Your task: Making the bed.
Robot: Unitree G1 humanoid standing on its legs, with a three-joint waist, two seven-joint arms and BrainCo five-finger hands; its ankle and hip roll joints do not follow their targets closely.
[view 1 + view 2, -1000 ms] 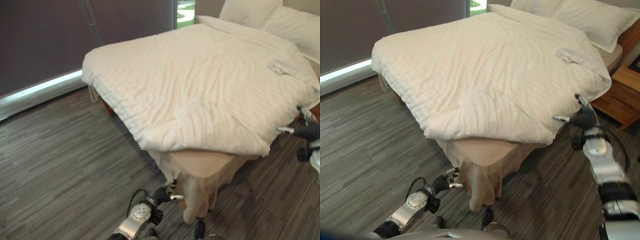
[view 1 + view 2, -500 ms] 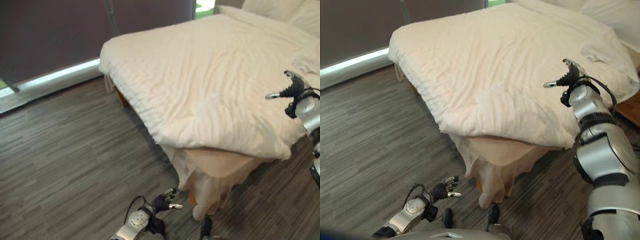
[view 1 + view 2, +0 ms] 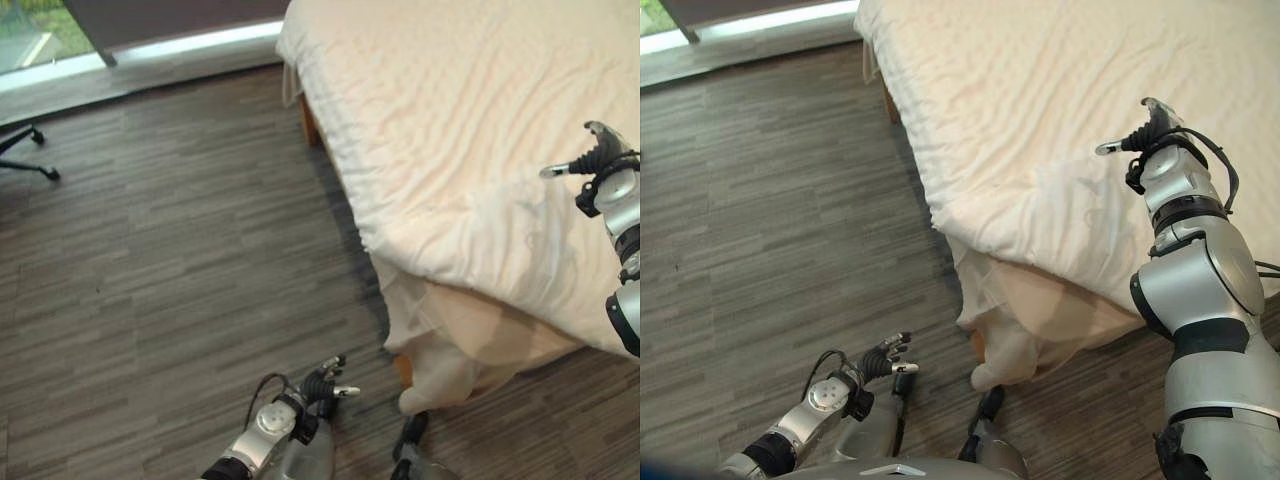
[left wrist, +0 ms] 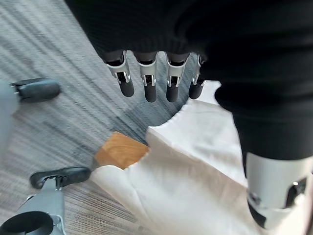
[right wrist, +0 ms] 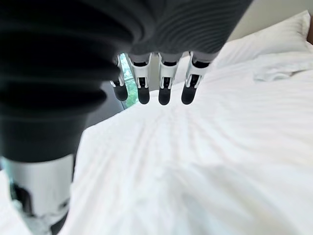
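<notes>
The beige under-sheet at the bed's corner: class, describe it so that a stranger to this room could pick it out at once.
Start at the big bed and its white duvet. Follow the duvet's edge down to the corner nearest the robot, between the left hand and the right hand. The beige sheet hangs out below it toward the wooden floor, darker than the duvet and bunched.

The duvet (image 3: 480, 130) before me is creamy white with soft wrinkles. Beneath its corner the bed skirt (image 3: 450, 335) shows pale beige, over an orange-brown wooden bed leg (image 4: 120, 151). The floor (image 3: 170, 250) is grey planks streaked dark and light. The pillows (image 5: 266, 36) are plain white.
</notes>
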